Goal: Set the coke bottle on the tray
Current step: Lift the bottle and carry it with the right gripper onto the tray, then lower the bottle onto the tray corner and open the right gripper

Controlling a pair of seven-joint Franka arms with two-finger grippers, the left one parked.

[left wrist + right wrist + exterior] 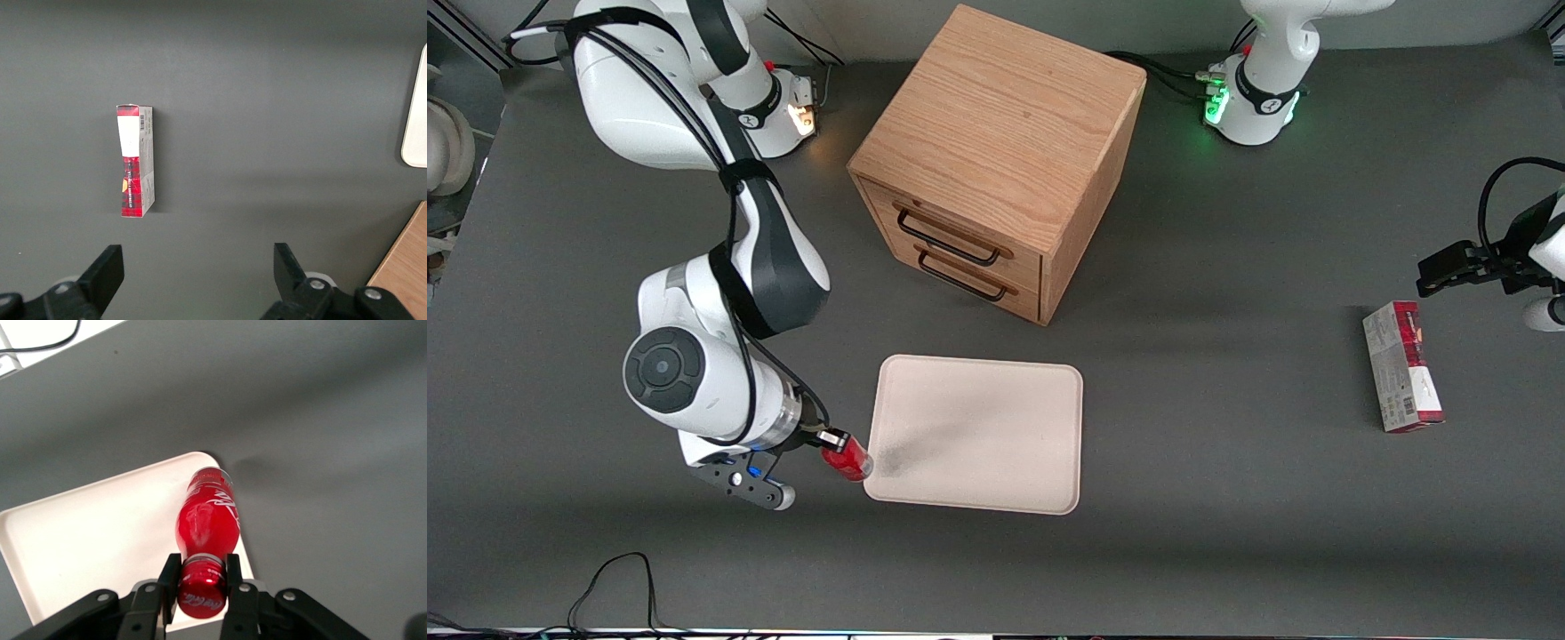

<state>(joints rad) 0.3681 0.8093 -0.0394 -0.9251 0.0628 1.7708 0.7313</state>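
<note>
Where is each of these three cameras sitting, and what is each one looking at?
Front view: high, facing the arms, looking down on tray, cabinet and carton.
Right wrist view: on the working arm, looking past its gripper, shut on the coke bottle, over the tray's corner.
Left wrist view: above the carton; parked fingers show.
All share the tray.

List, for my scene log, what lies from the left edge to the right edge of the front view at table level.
gripper with jaws shut on the coke bottle → tray → drawer cabinet → carton
</note>
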